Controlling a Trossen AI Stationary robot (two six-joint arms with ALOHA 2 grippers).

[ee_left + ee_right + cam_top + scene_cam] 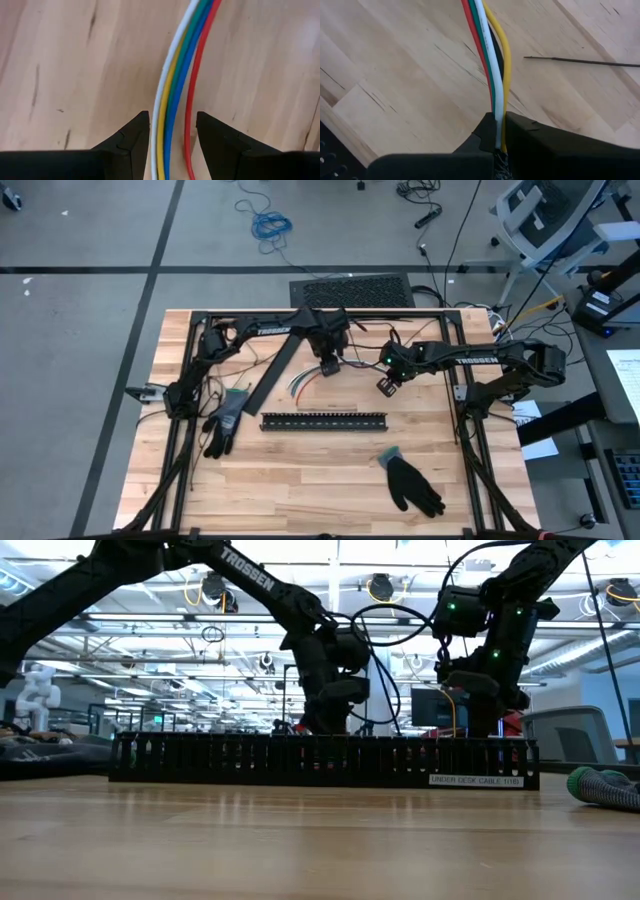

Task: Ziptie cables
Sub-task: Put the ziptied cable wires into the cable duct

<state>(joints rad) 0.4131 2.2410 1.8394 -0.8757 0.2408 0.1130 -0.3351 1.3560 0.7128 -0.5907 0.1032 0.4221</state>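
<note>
The cables (175, 75) are a bundle of white, yellow, green, blue and red wires over the wooden table, far of the black slotted strip (323, 420). Their loose ends (301, 384) fan out on the table. My left gripper (328, 368) points steeply down over them. In the left wrist view its fingers (131, 137) stand apart on either side of the bundle, which runs through the gap. My right gripper (386, 387), toward the table's right, is shut on the same bundle (490, 50). My left gripper straddles the cables from above; I cannot tell whether its fingers touch the outer wires (155, 125). My right gripper pinches the bundle (498, 112) between its two shut fingers, which slant down from above. The wires come out side by side past the fingertips and run on away from them.
A dark glove (224, 420) lies left of the strip and another (410, 482) at the near right. One thin black strand (580, 61) lies on the wood. A long black bar (275, 372) slants beside the left arm. Bare wood lies near of the strip.
</note>
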